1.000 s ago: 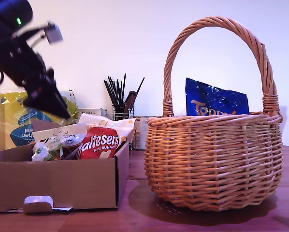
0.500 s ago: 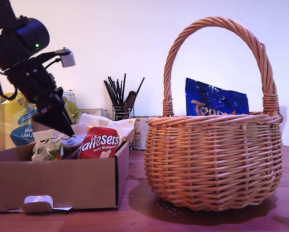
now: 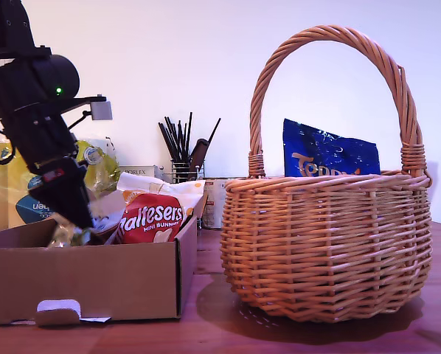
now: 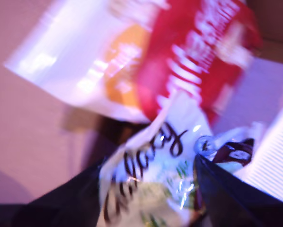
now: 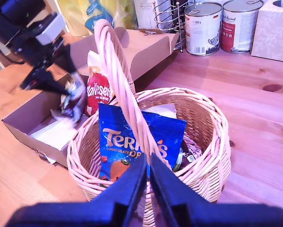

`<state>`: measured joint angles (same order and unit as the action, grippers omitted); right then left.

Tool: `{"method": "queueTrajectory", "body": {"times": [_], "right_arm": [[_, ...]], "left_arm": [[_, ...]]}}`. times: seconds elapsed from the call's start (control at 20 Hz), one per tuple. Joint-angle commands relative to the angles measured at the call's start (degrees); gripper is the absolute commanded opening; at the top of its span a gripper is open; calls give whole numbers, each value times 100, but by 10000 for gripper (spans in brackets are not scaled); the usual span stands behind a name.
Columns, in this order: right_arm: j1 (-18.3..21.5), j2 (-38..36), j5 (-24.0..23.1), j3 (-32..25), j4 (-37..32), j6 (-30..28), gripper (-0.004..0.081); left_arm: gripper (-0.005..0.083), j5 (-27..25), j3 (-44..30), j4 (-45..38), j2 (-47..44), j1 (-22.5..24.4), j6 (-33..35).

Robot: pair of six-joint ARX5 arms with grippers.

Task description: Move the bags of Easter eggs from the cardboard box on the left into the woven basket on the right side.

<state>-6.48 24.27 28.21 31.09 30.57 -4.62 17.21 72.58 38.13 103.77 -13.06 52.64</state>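
First wrist view shows our first gripper (image 4: 148,198) down in the cardboard box (image 3: 95,284), jaws spread around the white-green bag (image 4: 151,189) just beside the Maltesers bag (image 3: 153,219); next we judge they must close, then lift toward the woven basket (image 3: 327,243).

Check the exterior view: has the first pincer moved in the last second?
Yes. My first pincer has dropped from above the yellow pack down into the box, beside the Maltesers bag.
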Motion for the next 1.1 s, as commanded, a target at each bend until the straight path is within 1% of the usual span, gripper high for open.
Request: {"method": "queueTrajectory", "body": {"times": [0.0, 0.1, 0.15, 0.25, 0.35, 0.55, 0.7, 0.85, 1.05], "right_arm": [[-26, -17, 44, 120, -39, -33, -12], [-26, -17, 44, 120, -39, -33, -12], [-26, -17, 46, 120, -42, -33, -12], [-26, -17, 44, 122, -57, -33, -12], [-26, -17, 46, 127, -70, -33, -12], [-26, -17, 44, 129, -70, -33, -12], [-26, -17, 44, 129, -70, -31, -12], [-26, -17, 44, 129, -70, -33, -12], [-26, -17, 44, 129, -72, -33, -12]], "left_arm": [[530, 11, -4, 249, 155, 13, -15], [529, 13, 131, 590, 153, -46, -61], [514, 13, 190, 772, 153, -101, -81], [495, 33, 212, 1025, 153, -254, -129], [496, 35, 212, 1220, 173, -424, -229], [508, 7, 210, 1241, 319, -623, -289], [564, -175, 210, 1180, 533, -669, -474], [565, -282, 210, 1156, 715, -730, -531], [562, -289, 210, 1113, 728, -774, -529]]}}
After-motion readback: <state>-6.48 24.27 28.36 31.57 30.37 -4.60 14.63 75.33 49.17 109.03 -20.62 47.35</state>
